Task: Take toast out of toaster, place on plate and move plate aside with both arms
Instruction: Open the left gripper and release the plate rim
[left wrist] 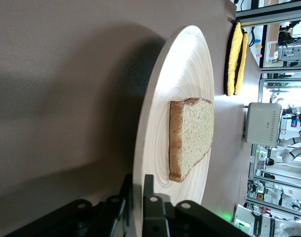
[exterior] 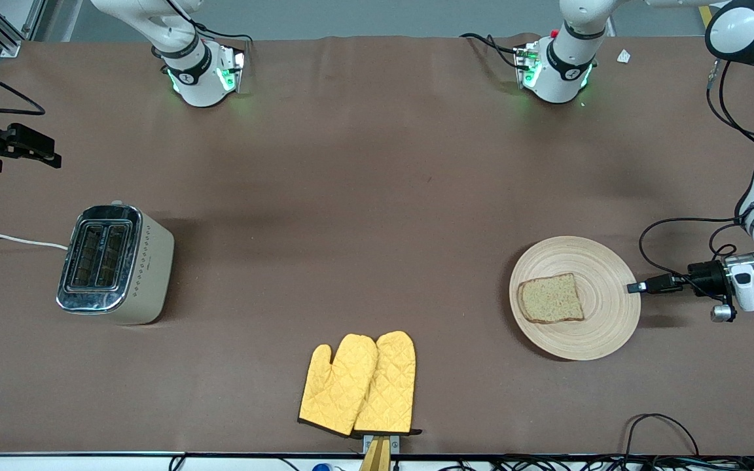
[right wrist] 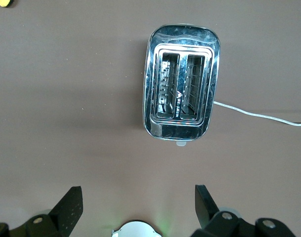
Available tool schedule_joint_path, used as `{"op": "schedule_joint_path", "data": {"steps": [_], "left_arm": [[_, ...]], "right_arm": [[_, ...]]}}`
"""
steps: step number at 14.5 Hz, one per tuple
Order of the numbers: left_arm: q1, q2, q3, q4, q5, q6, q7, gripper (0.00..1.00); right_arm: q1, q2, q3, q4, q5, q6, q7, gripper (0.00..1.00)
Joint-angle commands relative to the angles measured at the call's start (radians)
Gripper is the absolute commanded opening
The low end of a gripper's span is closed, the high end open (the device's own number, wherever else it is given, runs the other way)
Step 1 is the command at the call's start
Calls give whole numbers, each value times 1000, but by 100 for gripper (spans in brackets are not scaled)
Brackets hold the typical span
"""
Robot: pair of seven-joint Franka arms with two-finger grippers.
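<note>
The round wooden plate (exterior: 590, 261) lies at the left arm's end of the table with the toast (exterior: 550, 299) flat on it. My left gripper (exterior: 632, 288) is a little above the table and shut on the plate's rim, on the side toward the left arm's end. In the left wrist view the fingers (left wrist: 152, 190) pinch the rim of the plate (left wrist: 185, 74), one above and one below it, with the toast (left wrist: 192, 136) just past them. My right gripper (exterior: 23, 145) waits in the air, open and empty (right wrist: 138, 197), with the toaster (right wrist: 182, 101) in view beneath it.
The toaster (exterior: 112, 261) stands at the right arm's end of the table with both slots empty; its white cord runs off that edge. A pair of yellow oven mitts (exterior: 359, 384) lies at the table edge nearest the front camera.
</note>
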Motion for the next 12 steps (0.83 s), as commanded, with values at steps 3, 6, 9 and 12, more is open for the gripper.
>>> {"op": "schedule_joint_path", "data": {"steps": [3,6,9,12], "left_arm": [[-23,3,12,22,72,-15,-11,41],[-24,-5,11,63,144,-13,-9,100],[-42,-14,14,143,219,-15,-11,100],[-66,-42,2,178,303,-19,-48,100]], "right_arm": [[-6,-3,11,4,-12,-12,-1,100],[-6,-3,9,4,-12,-12,-1,100],[-8,-2,9,3,-12,-12,-3,100],[-8,-3,9,0,-12,-22,-3,100]]}}
